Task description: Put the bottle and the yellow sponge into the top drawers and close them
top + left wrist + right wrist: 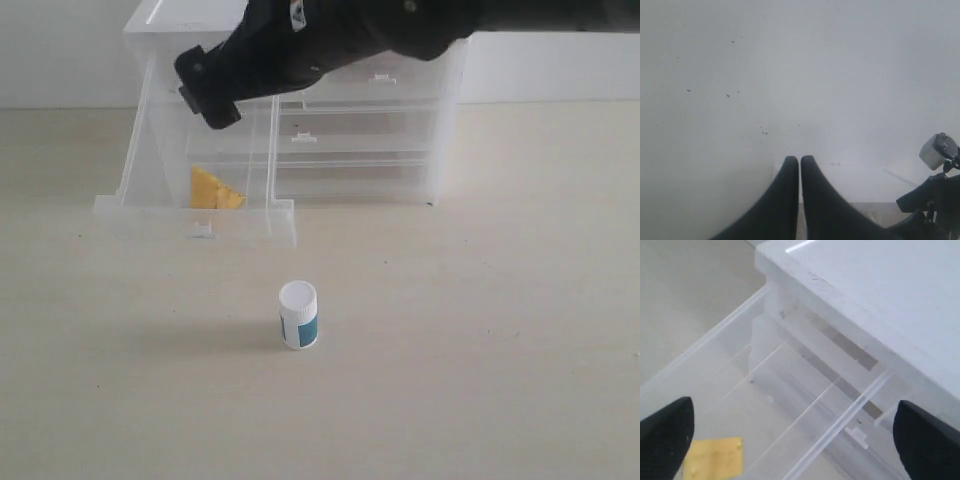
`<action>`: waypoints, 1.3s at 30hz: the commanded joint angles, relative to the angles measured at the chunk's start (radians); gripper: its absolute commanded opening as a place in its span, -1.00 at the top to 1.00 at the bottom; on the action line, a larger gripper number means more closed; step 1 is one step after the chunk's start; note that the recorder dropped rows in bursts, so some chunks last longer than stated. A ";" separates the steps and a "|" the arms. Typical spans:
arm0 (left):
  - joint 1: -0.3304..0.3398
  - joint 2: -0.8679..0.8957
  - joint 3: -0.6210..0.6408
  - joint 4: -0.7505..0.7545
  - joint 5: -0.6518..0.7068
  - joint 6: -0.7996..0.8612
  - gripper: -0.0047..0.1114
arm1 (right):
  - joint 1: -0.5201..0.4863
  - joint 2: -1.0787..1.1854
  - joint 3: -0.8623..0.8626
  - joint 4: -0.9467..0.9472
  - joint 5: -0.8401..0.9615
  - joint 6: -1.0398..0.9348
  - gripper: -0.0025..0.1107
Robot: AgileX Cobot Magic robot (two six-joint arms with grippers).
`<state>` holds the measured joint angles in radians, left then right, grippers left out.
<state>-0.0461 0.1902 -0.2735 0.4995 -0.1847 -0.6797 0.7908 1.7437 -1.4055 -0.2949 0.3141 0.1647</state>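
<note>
The left top drawer [203, 222] is pulled far out of the white cabinet [448, 120], and the yellow sponge [214, 190] lies inside it. My right gripper [207, 94] reaches across from the right and hovers above this drawer. In the right wrist view the right gripper [797, 440] is open wide, with nothing between its fingers, and the yellow sponge [712, 458] lies below on the drawer floor. The right top drawer [382, 82] is pushed in. The bottle [298, 315] stands upright on the table in front of the cabinet. My left gripper [800, 161] is shut, empty, facing a blank pale surface.
Two full-width drawers [304, 140] below the top ones are pushed in. The pulled-out drawer's front wall [250, 225] juts toward the bottle. The pale table [480, 350] spreads around the bottle on all sides.
</note>
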 commanded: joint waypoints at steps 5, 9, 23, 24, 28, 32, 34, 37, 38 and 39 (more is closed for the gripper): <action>0.002 -0.003 0.004 -0.003 -0.001 -0.004 0.85 | 0.083 0.040 -0.114 0.264 0.284 -0.304 -0.90; 0.002 -0.003 0.004 -0.003 0.002 -0.004 0.85 | 0.089 0.116 -0.190 0.304 0.339 -0.341 -0.90; 0.002 -0.003 0.004 -0.003 0.004 -0.004 0.85 | 0.084 0.247 -0.274 0.173 0.346 -0.326 0.94; 0.002 -0.003 0.004 -0.003 0.004 -0.004 0.85 | 0.084 0.242 -0.274 0.173 0.341 -0.324 0.93; 0.002 -0.003 0.004 -0.003 0.004 -0.004 0.85 | 0.084 0.211 -0.274 0.173 0.298 -0.311 0.93; 0.002 -0.003 0.004 -0.003 0.006 -0.004 0.85 | 0.076 0.160 -0.265 0.173 0.128 -0.194 0.93; 0.002 -0.003 0.006 -0.003 0.006 -0.004 0.85 | 0.064 0.144 -0.231 0.146 0.012 -0.130 0.93; 0.002 -0.003 0.012 -0.003 -0.002 -0.002 0.85 | 0.040 0.142 -0.093 0.117 -0.232 -0.062 0.93; 0.002 -0.003 0.012 -0.003 -0.005 -0.002 0.85 | 0.036 0.142 -0.028 0.117 -0.341 -0.062 0.93; 0.002 -0.003 0.012 -0.003 -0.008 -0.002 0.85 | 0.036 0.142 0.026 0.117 -0.437 -0.068 0.93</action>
<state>-0.0461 0.1902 -0.2674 0.4995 -0.1847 -0.6797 0.8387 1.8820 -1.5108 -0.1579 0.1090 0.0728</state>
